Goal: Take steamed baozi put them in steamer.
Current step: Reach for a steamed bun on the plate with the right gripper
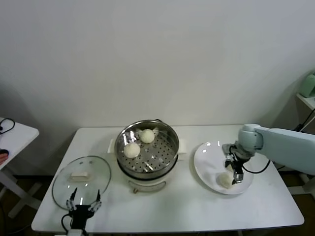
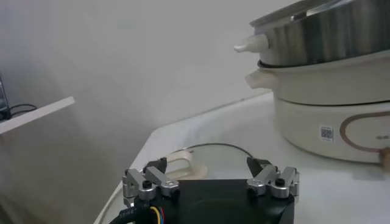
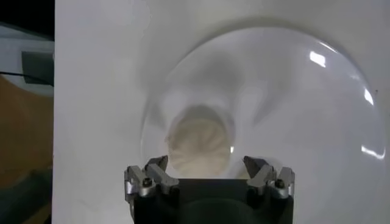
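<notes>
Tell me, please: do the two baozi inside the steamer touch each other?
Apart. The head view shows perforated tray between the near baozi and the far baozi in the steamer.

A bare test room set up as a mock kitchen, not a lived-in home: a plain white folding table (image 1: 162, 206) stands against an undecorated white wall (image 1: 157, 54), with a second white table (image 1: 15, 135) carrying loose black cables at the robot's left. The cooking gear is sparse and staged: an electric steamer (image 1: 147, 152), its glass lid (image 1: 81, 179) laid flat, and a white plate (image 1: 209, 157)
</notes>
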`<action>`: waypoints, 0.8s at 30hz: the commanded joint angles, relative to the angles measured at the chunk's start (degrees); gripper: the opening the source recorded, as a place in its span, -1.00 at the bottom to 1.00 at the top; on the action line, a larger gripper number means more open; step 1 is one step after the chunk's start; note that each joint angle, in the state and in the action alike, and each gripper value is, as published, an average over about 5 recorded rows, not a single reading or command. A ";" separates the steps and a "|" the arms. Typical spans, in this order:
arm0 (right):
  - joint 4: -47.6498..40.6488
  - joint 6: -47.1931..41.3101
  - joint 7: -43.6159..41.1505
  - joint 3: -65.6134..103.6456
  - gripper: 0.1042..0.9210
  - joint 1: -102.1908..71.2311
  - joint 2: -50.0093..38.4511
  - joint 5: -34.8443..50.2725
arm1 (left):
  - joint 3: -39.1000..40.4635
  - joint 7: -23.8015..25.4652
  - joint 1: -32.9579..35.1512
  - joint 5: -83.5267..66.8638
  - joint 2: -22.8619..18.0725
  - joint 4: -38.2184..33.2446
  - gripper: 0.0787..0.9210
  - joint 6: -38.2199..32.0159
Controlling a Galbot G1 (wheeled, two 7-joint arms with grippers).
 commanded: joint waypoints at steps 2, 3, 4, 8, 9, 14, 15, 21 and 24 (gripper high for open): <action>-0.89 0.02 0.30 2.12 0.76 -2.94 0.05 -1.06 | 0.03 0.00 0.10 0.10 0.19 -0.13 0.77 -0.01; -0.85 -0.12 0.37 2.18 0.76 -3.05 0.16 -1.08 | 0.02 0.00 0.11 0.10 0.20 -0.17 0.77 0.00; -0.79 -0.23 0.42 2.19 0.76 -3.12 0.22 -1.12 | 0.01 0.00 0.11 0.10 0.21 -0.20 0.77 0.00; -0.56 -0.52 0.67 2.12 0.76 -3.30 0.25 -1.45 | -0.04 -0.03 0.12 0.07 0.20 -0.18 0.77 -0.03; -0.53 -0.56 0.71 2.12 0.76 -3.31 0.23 -1.62 | -0.05 -0.04 0.11 0.06 0.20 -0.13 0.77 -0.05; -0.46 -0.65 0.84 2.14 0.76 -3.33 0.19 -2.76 | 0.03 -0.07 -0.04 0.07 0.17 0.05 0.77 -0.11; -0.45 -0.66 0.88 2.15 0.76 -3.35 0.19 -2.89 | 0.04 -0.07 -0.08 0.07 0.17 0.08 0.77 -0.11; -0.06 -0.76 0.83 2.20 0.66 -3.44 0.12 -3.23 | 0.01 -0.19 -0.23 0.05 0.15 0.28 0.77 -0.09; 0.01 -0.75 1.06 2.34 0.54 -3.52 0.11 -3.71 | 0.00 -0.23 -0.26 0.05 0.16 0.31 0.77 -0.04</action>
